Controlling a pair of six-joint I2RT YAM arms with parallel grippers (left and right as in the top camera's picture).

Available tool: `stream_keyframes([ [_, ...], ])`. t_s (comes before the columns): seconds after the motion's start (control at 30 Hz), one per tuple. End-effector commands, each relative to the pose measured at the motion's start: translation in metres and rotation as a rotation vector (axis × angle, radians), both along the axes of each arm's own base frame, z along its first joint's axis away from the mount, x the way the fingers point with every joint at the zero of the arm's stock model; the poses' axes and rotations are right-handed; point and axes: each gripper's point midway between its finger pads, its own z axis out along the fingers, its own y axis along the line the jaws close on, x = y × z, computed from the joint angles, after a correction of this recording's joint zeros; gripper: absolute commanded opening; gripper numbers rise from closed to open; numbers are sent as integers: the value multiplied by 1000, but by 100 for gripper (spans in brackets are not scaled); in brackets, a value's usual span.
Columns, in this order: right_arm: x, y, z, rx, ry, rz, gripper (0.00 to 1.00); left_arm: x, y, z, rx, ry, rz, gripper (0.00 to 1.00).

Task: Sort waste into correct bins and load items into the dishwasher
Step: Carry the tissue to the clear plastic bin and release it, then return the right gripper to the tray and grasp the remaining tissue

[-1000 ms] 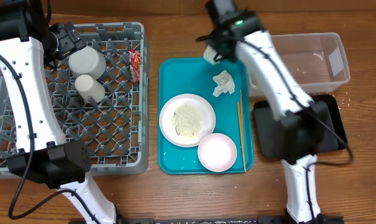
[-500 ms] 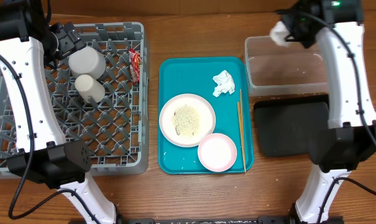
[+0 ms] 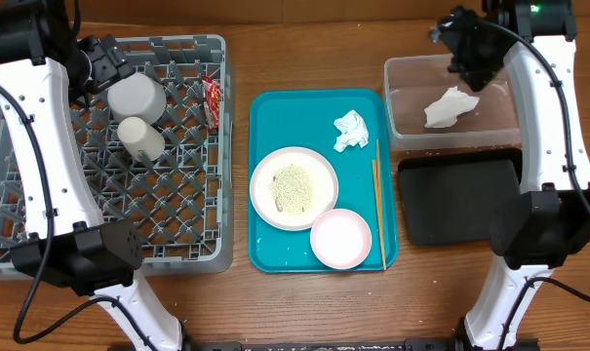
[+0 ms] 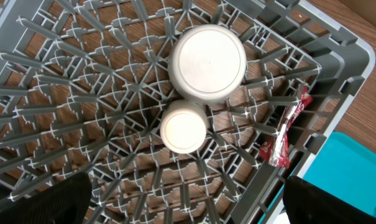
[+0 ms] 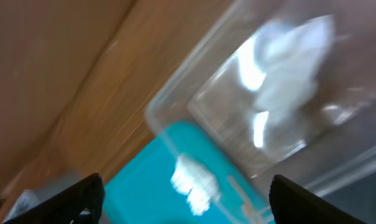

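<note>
Near: rice plate (image 3: 294,187) could spill if we tilt it. Mid: napkin (image 3: 350,131) on tray (image 3: 275,117) sits beside chopsticks (image 3: 379,210), so we may knock them. Far: other napkin (image 3: 451,107) is in tub (image 3: 388,97), right tool (image 5: 186,186) spread above. Left tool (image 4: 188,186) spread over rack (image 3: 177,210).

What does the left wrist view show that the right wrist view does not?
Only the left wrist: the grey rack holding an upturned bowl and cup, with a red-and-white packet at its wall. Only the right wrist, blurred: the clear tub with a crumpled napkin in it, and a second napkin on the teal tray. Both: part of the teal tray and wooden table.
</note>
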Motion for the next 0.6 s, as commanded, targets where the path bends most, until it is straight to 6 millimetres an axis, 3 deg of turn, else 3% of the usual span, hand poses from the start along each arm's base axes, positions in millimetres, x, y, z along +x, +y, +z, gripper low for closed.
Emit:
stream_keyframes([
  [0.0, -9, 66, 11, 131, -36, 257, 86, 1, -3, -2, -11, 1, 8, 100],
  [0.07, -15, 96, 5, 84, -27, 310, 86, 1, -3, -2, -11, 1, 8, 100],
  [0.13, -17, 107, -5, 0, -21, 316, 83, 1, -3, -2, -11, 1, 8, 100],
  [0.33, -32, 143, -49, -148, 26, 320, 60, 1, -3, -2, -11, 1, 8, 100],
  [0.47, -37, 159, -78, -212, 25, 387, 58, 1, -3, -2, -11, 1, 8, 100],
  [0.57, -40, 156, -98, -281, 33, 392, 57, 1, -3, -2, -11, 1, 8, 100],
])
